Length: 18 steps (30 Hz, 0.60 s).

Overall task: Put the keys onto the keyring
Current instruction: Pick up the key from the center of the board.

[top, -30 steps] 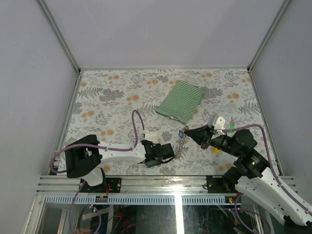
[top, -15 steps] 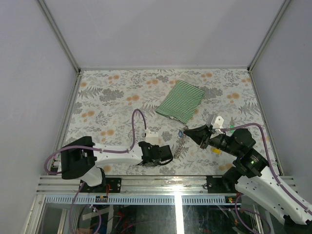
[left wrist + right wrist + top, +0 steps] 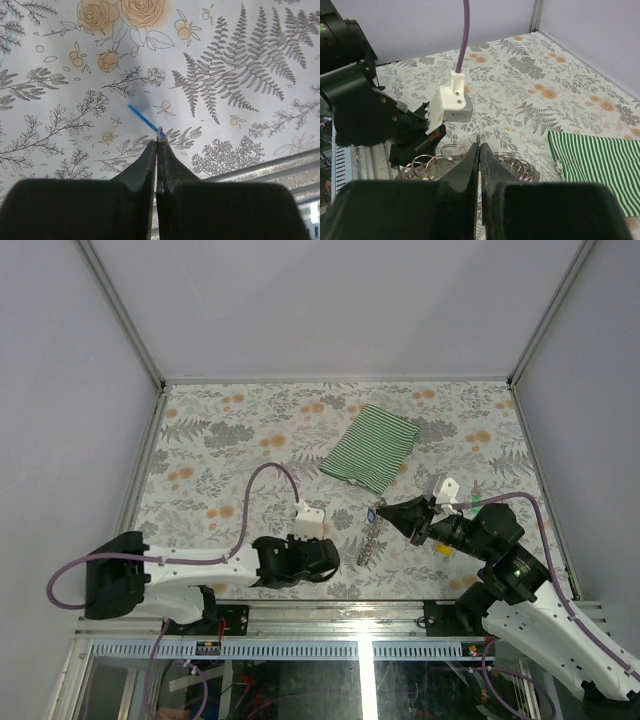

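Left gripper (image 3: pixel 159 138) rose a little; we see it shut on nothing above bench (image 3: pixel 220 450). Right gripper (image 3: pixel 480 148) pinched shut high above silvery coiled keyring (image 3: pixel 370 540), mid-front.

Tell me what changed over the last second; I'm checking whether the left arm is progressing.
The left gripper, shut on nothing, rose a little, staying beside the keyring. The right gripper stayed shut above the keyring; the striped cloth stayed put.
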Tool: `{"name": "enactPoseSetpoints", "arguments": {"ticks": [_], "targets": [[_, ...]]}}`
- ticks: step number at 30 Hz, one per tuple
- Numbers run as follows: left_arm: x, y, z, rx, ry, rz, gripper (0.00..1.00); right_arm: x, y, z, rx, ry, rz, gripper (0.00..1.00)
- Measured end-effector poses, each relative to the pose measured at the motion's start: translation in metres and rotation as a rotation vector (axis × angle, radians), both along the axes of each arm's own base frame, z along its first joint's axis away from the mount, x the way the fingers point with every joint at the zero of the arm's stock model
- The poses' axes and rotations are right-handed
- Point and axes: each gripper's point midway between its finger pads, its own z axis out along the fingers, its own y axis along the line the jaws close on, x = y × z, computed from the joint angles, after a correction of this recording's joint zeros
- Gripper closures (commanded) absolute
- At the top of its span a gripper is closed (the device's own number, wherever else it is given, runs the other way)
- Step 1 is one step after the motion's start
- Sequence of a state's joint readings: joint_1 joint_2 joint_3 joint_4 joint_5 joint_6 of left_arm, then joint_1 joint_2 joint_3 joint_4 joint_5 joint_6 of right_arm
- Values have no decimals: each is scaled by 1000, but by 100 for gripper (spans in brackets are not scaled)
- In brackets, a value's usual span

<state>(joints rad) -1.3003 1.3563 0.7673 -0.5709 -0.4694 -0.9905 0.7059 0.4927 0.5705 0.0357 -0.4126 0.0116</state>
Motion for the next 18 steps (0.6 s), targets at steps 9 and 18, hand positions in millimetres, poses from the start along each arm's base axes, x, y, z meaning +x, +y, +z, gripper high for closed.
{"name": "enactPoseSetpoints", "arguments": {"ticks": [9, 18], "targets": [[8, -10, 55, -261, -217, -196, 100, -4, -3, -2, -13, 2, 0, 99], [12, -26, 119, -349, -425, -411, 100, -8, 5, 13, -86, 111, 54, 100]]}}
